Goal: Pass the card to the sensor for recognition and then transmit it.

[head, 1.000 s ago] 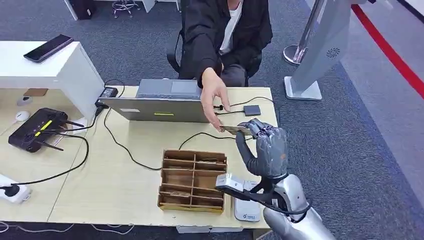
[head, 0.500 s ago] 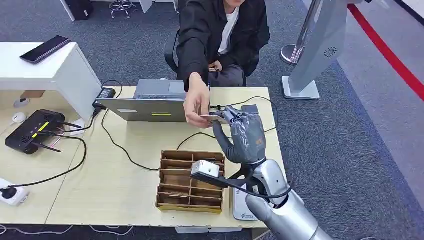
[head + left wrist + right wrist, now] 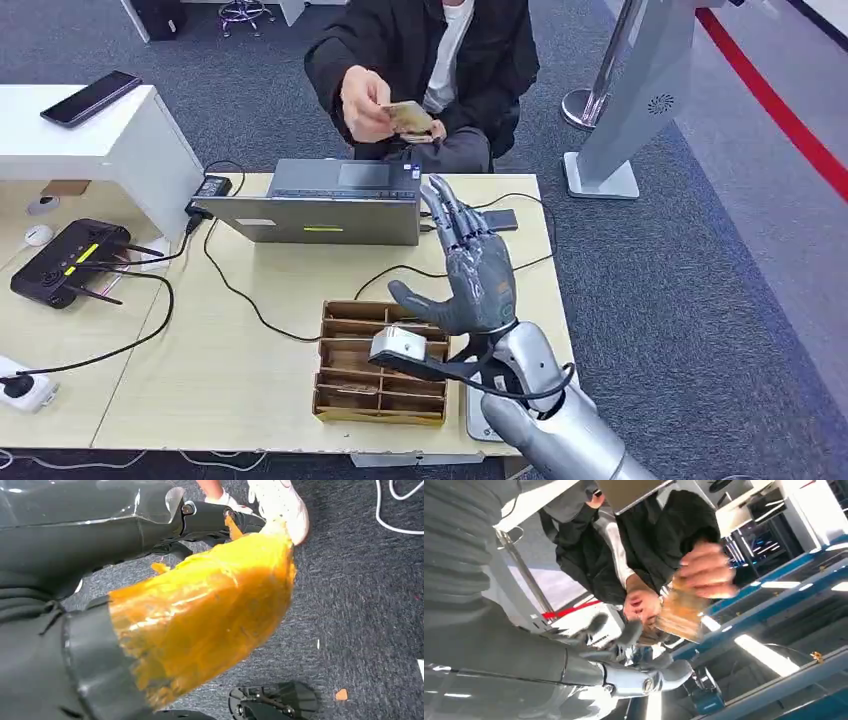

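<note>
flat tan card [image 3: 407, 117] in person's hand [image 3: 365, 103]

It was an office: a laptop [image 3: 320, 205] and router [image 3: 65, 258] sat on a desk [image 3: 230, 370], over grey carpet [image 3: 680, 300], with a seated person [image 3: 440, 60].

Right hand [image 3: 478, 275]: dark grey, glossy shell on the back, segmented darker fingers [image 3: 447, 212], thick grey thumb [image 3: 412, 298]. Forearm [image 3: 545, 420] silver, rounded, polished metal; thin black cables [image 3: 505, 385] loop around the wrist. Small silver-grey box module [image 3: 399, 347] mounted at the wrist on a black bracket. Right wrist view: ribbed grey cover [image 3: 454, 550], chrome-bright joints. Left wrist view: glossy black body shells [image 3: 85, 525], amber-yellow translucent film [image 3: 205, 610] wrapped over one part
</note>
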`<action>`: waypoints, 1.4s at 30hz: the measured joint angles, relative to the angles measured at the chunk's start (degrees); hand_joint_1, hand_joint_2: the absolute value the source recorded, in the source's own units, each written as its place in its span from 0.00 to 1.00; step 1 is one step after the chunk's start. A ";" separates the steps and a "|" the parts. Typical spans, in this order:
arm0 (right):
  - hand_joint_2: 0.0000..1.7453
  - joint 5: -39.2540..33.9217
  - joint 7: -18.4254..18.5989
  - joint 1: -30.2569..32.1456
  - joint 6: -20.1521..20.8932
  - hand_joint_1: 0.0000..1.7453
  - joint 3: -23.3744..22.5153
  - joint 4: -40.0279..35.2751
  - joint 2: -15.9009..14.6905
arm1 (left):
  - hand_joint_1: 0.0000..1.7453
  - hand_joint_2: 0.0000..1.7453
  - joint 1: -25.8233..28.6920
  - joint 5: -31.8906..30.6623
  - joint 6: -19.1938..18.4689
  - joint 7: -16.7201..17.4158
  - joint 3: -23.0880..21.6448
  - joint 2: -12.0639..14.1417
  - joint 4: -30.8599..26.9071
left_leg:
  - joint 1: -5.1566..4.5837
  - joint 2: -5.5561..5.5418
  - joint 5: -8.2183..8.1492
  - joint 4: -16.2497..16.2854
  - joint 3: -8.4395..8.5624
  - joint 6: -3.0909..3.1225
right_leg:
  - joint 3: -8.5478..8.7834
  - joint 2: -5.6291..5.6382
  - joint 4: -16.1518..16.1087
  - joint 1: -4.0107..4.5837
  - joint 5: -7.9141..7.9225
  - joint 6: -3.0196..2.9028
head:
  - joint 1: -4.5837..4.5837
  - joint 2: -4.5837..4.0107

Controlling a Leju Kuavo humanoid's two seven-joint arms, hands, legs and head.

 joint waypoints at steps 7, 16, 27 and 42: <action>0.00 -0.74 -0.94 0.84 -0.79 0.00 0.70 -0.94 0.00 | 0.00 0.00 0.02 0.68 0.09 -0.09 0.02 0.00 0.00 | 0.00 0.01 0.00 0.00 0.00 0.00 | -0.01 0.01 0.00 0.00 0.00 0.00 | 0.00 0.00; 0.00 -3.11 -3.50 3.30 -2.49 0.00 1.38 -3.56 0.00 | 0.00 0.00 0.05 1.77 0.33 -0.26 0.02 0.02 0.00 | 0.00 0.01 -0.01 0.00 0.00 -0.02 | -0.02 0.01 0.00 0.00 -0.01 0.00 | 0.00 0.00; 0.00 -11.25 -9.99 7.87 -5.62 0.00 1.75 -9.02 -0.22 | 0.00 0.00 0.11 3.06 0.83 -0.79 0.02 0.02 0.00 | 0.00 0.01 -0.02 0.00 -0.02 -0.02 | -0.05 0.01 0.00 0.00 -0.03 -0.02 | 0.00 0.00; 0.00 -20.20 -15.32 11.57 -3.21 0.00 2.19 -13.11 -1.59 | 0.00 0.00 0.17 4.09 1.03 -1.27 0.02 0.02 0.00 | 0.00 0.01 -0.02 0.00 -0.02 -0.02 | -0.05 0.01 0.00 0.00 -0.03 -0.02 | 0.00 0.00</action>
